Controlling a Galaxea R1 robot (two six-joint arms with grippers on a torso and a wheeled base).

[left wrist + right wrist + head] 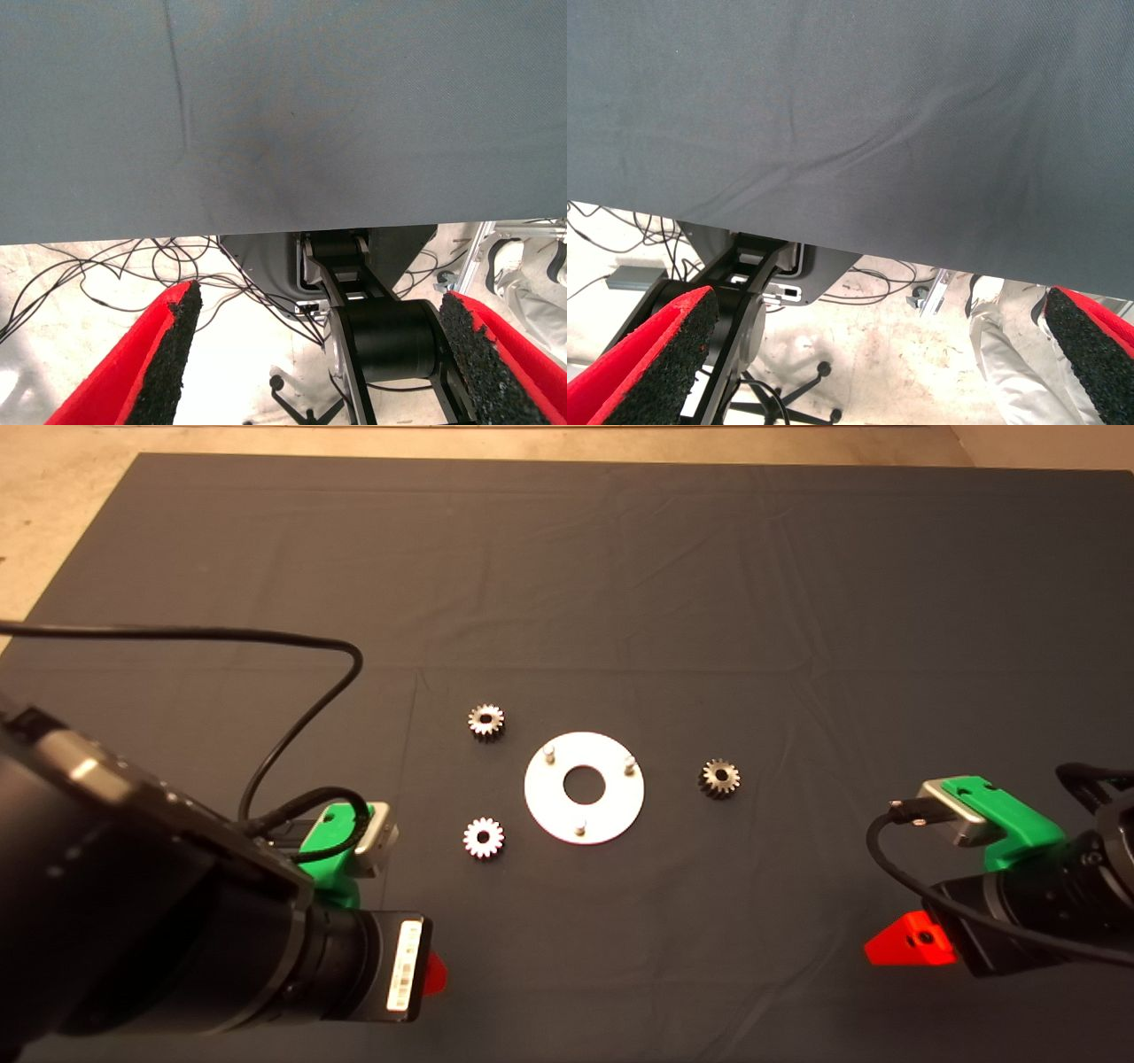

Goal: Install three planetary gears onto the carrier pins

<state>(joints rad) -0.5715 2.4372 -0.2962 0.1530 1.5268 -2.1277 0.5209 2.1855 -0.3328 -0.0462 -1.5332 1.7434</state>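
Head cam overhead; wrist cams share mat (567, 558) edge w/ floor

Dark creased mat (620, 558); pale floor (71, 478) beyond w/ loose cables (106, 266).

Dim, warm overhead light on the mat (620, 558); glare off the pale disc (611, 810); soft shadows.

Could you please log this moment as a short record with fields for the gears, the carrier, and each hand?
gears placed: none of three
gears left of disc: two, far one and near one, flat on the mat
gear right of disc: one, flat on mat
carrier disc: centre of mat, three pins bare
left hand: open, empty, at near-left edge of mat
right hand: open, empty, at near-right edge
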